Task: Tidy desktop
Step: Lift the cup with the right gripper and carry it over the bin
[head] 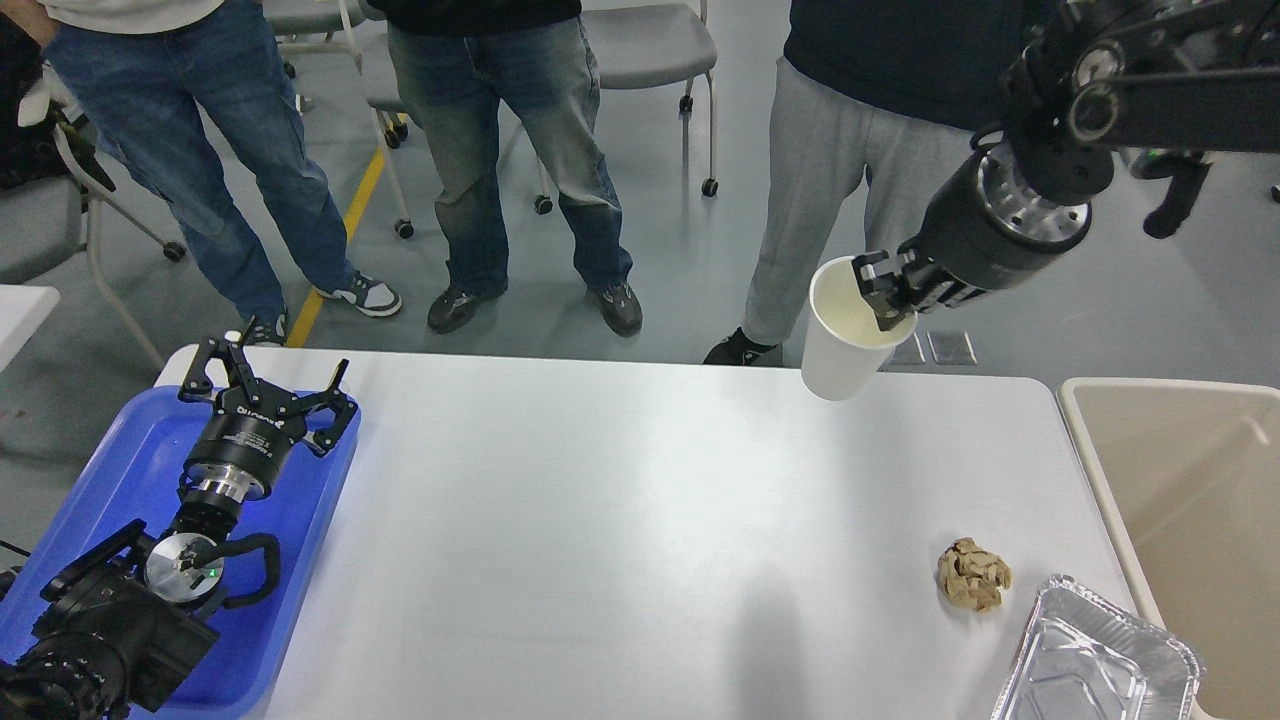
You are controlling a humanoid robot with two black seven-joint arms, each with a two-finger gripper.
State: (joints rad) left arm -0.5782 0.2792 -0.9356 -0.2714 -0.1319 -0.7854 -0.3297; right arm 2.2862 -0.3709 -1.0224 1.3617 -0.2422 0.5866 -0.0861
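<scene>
White desktop (620, 520); blue tray (120, 470) at left edge, crumpled brown paper (973, 574), foil container (1095, 655) near right

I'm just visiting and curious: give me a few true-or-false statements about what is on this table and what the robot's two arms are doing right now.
1. The right gripper holds a white paper cup by its rim. True.
2. The left gripper grips a crumpled brown paper. False: it is open and empty, over the blue tray.
3. The crumpled brown paper lies on the desktop beside a foil container. True.
4. The cup stands in the beige bin. False: it is lifted at the table's far edge.
</scene>
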